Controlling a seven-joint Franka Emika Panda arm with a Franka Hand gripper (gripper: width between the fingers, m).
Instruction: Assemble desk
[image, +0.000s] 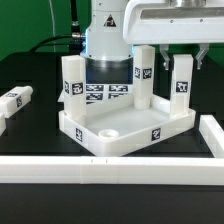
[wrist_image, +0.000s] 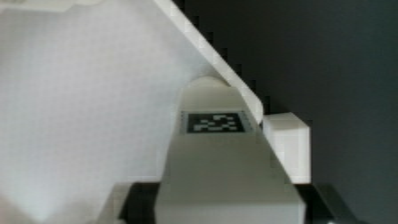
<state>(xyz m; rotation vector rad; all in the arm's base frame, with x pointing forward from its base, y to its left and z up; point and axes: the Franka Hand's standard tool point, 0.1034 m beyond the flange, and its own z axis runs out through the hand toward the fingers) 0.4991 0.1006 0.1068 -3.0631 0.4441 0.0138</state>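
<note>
Gripper (image: 180, 52) clamps leg (image: 180, 85) upright, long axis vertical, right over the top's (image: 105, 135) far corner at exterior view's right, abt at its socket; wrist view shows leg (wrist_image: 217, 160) between the fingers but socket hidden, seating can't be judged.

3 legs (image: 71, 80) stand in the desk top (image: 118, 131) corners.

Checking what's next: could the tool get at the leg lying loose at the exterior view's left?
Probably not yet: the tool grips an upright leg; nothing covers the loose leg.
</note>
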